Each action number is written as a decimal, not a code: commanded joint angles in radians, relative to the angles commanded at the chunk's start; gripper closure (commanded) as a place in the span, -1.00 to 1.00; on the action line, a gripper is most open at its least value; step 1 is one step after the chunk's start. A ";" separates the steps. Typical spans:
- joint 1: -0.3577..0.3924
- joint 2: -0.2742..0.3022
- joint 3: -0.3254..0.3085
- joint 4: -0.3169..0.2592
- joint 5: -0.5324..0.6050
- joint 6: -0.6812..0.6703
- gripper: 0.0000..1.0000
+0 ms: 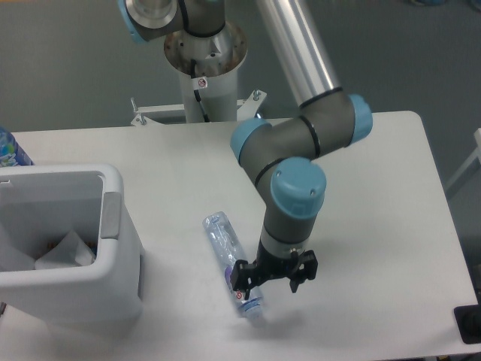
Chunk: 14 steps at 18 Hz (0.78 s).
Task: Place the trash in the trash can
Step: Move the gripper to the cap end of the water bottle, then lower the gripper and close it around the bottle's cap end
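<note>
Camera: gripper (273, 277) above and right of bottle (233, 263).

No text is readable; the bottle (228, 253) label's red print and the robot base (201, 82) sticker are too small.

One fixed camera looks down at my table (361, 150) from high in front, facing my base column (204, 75), at middling range, taking in only part of my arm
</note>
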 joint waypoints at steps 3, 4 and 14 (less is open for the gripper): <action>-0.023 -0.031 0.014 0.002 0.028 -0.002 -1.00; -0.029 -0.046 0.024 0.005 0.037 -0.003 -1.00; -0.052 -0.098 0.064 0.006 0.083 -0.037 -1.00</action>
